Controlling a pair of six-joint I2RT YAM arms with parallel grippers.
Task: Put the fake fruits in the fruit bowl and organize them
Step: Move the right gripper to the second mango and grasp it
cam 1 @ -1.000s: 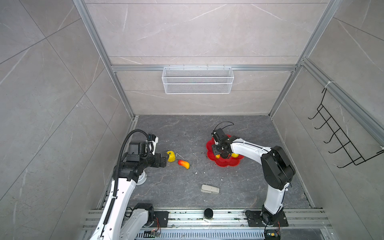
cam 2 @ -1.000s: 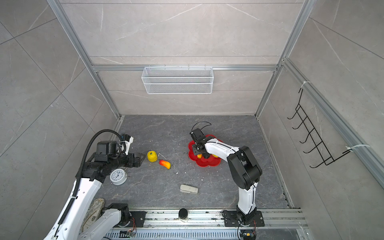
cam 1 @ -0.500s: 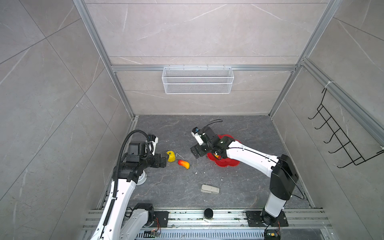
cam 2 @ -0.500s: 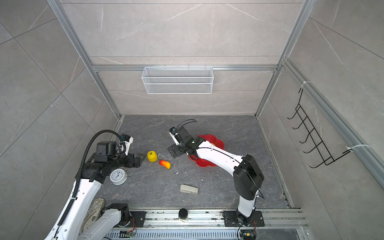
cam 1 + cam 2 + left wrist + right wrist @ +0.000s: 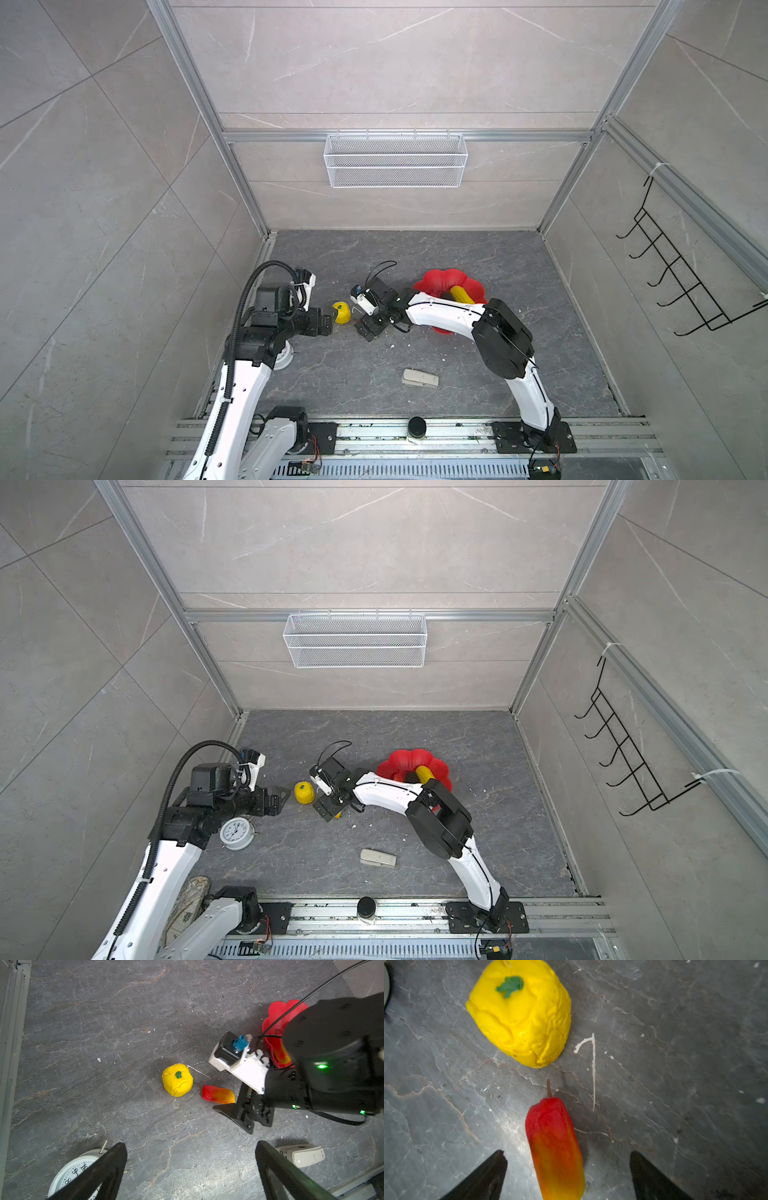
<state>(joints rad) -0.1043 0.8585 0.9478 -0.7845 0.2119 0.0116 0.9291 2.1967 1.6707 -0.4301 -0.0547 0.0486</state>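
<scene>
mango point(image 5: 554, 1147) on floor point(image 5: 675, 1064), far end btwn my R gripper point(image 5: 566, 1154) fingers, spread wide, no contact | bumpy yellow fruit point(image 5: 519, 1014) just beside, loose | fruit bowl point(image 5: 440, 276): long yellow fruit point(image 5: 461, 294), black oval point(image 5: 446, 296), 2nd mango point(image 5: 280, 1054) in, so I judge 3 of 5 done | L gripper point(image 5: 191, 1144) spread, empty

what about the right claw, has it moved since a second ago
Yes. In both top views the right claw has swung left, away from the fruit bowl, and now stands open astride the mango beside the bumpy yellow fruit.
</scene>
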